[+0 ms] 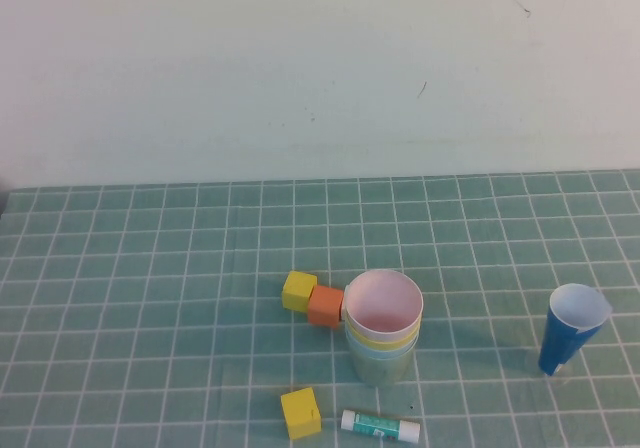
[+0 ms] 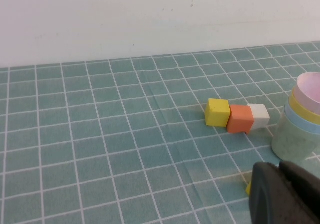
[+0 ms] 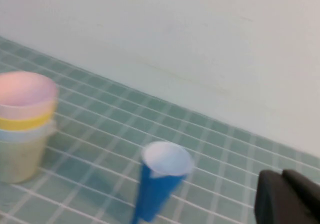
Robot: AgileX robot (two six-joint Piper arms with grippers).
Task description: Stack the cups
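The four cups stand nested in one upright stack (image 1: 382, 338) at the middle front of the table. The pink cup (image 1: 383, 303) is on top, then a yellow rim (image 1: 375, 336), a light blue rim (image 1: 388, 349) and the pale green cup (image 1: 380, 370) at the bottom. The stack also shows in the left wrist view (image 2: 299, 124) and the right wrist view (image 3: 22, 129). My left gripper (image 2: 280, 168) is shut and empty, near the stack but apart from it. My right gripper (image 3: 282, 176) is shut and empty, away from the stack. Neither gripper shows in the high view.
A taller dark blue cup (image 1: 572, 328) with white inside stands at the right. A yellow block (image 1: 298, 291), an orange block (image 1: 325, 306) and a white block (image 2: 259, 116) lie in a row against the stack's left side. Another yellow block (image 1: 300, 413) and a glue stick (image 1: 380, 426) lie at the front edge.
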